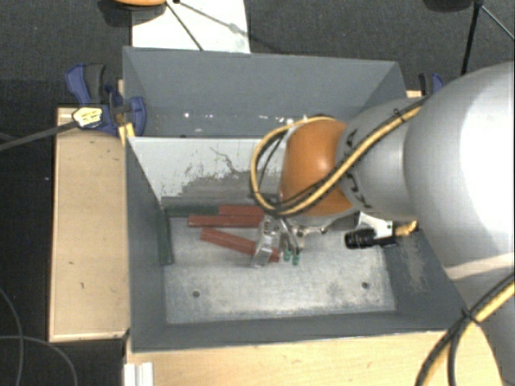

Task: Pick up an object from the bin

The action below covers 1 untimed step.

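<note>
The lower reddish-brown flat bar (228,239) lies near the back wall of the grey metal bin (282,300), left of centre. The gripper (271,250) sits at its right end; spread or pinching, you cannot tell. Centre it across the bar, clear of the upper reddish bar (237,214).

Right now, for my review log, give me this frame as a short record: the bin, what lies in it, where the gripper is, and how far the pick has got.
container: grey metal bin
arm: enters from the view's right, orange cover at the wrist
gripper: low over the bin floor, at the right ends of the two bars
nearest things: upper reddish-brown bar, lying level; lower reddish-brown bar, slanting down to the right
other thing: dark green bar, along the left wall
hold: cannot tell
pick status: nothing seen lifted; both bars lie on the floor
</note>
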Tool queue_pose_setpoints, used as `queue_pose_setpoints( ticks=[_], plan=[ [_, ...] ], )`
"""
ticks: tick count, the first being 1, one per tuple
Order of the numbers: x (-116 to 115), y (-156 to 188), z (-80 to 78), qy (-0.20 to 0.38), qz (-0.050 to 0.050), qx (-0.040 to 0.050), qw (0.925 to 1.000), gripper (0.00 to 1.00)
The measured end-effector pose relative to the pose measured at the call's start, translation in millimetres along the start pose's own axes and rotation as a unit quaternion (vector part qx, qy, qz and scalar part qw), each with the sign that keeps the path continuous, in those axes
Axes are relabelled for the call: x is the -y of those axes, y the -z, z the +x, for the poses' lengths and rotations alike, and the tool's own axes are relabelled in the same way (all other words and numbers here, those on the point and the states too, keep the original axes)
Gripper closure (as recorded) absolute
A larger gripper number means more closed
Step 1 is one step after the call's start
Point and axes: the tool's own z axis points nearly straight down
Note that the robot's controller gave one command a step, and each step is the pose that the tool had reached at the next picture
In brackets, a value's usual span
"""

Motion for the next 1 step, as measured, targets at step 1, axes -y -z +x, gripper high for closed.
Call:
queue_pose_setpoints(
  ticks=[1],
  plan=[
    [0.0,0.0,0.0,0.0,0.0,0.0,1.0,1.0]
  ],
)
